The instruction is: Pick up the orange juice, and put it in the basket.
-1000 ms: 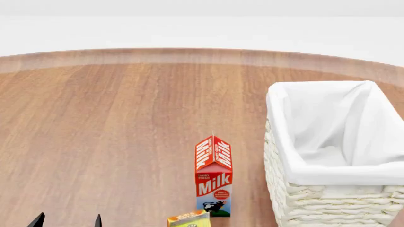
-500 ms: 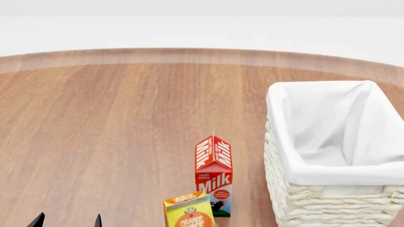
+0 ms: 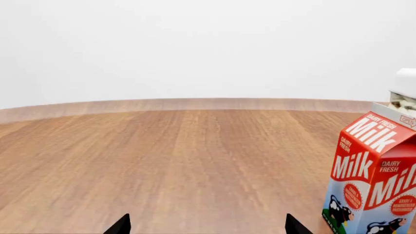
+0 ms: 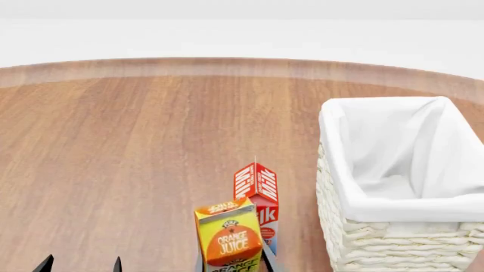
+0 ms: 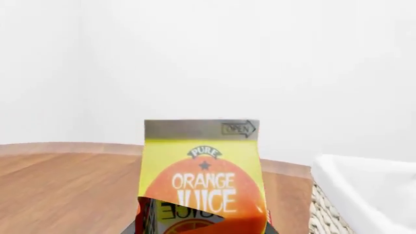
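The orange juice (image 4: 229, 238) is a yellow-and-orange gable-top carton, held upright near the bottom edge of the head view, just in front of the milk carton. My right gripper (image 4: 233, 267) is shut on its lower part; only grey finger edges show beside it. In the right wrist view the orange juice (image 5: 202, 180) fills the space between the jaws of the right gripper (image 5: 201, 230). The basket (image 4: 393, 243), cream wicker with a white liner, stands to the right; the basket (image 5: 322, 214) also shows beside the carton. My left gripper (image 4: 81, 264) is open at the lower left, holding nothing.
A red-and-white milk carton (image 4: 257, 181) stands right behind the juice, a short gap left of the basket. The left wrist view shows the milk carton (image 3: 373, 180), a corner of the basket (image 3: 406, 90) and the left gripper (image 3: 204, 225) over the bare wooden table (image 4: 136, 158).
The orange juice has risen in the head view from only its top showing to most of the carton showing, now overlapping the milk carton. The left gripper has not moved.
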Robot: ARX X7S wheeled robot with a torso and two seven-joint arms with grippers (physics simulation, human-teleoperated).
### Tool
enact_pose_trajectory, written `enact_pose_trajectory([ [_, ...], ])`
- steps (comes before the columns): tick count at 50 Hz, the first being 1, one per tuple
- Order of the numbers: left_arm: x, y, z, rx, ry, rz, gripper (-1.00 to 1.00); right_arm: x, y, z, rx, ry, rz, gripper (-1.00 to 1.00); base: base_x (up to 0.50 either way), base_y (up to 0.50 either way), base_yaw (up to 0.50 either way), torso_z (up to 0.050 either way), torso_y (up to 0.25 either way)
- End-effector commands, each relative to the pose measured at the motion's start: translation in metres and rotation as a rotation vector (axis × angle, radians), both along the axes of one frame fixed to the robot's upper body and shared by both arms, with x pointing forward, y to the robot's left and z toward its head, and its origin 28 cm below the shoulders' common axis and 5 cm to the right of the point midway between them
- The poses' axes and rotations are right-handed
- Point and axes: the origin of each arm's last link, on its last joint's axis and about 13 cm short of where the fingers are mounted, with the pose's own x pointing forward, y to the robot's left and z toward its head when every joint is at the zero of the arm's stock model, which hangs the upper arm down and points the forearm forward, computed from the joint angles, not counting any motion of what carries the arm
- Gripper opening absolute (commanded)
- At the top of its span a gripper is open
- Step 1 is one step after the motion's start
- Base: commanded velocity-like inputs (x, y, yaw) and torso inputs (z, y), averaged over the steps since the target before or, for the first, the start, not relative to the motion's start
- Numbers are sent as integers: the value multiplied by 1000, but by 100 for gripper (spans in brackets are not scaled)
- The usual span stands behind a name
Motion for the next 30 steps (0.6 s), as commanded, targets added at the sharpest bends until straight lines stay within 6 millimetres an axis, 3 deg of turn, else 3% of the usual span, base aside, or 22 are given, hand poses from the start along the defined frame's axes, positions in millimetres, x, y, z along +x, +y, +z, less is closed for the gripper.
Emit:
enact_pose_trajectory([
  [1, 0, 0, 0, 0, 0, 0, 100, 2, -2, 24, -28, -83, -14, -100, 0, 0, 0, 0, 0],
  [30, 0, 0, 0, 0, 0, 0, 100, 7, -8, 71, -41, -186, -48, -100, 0, 0, 0, 1, 1],
])
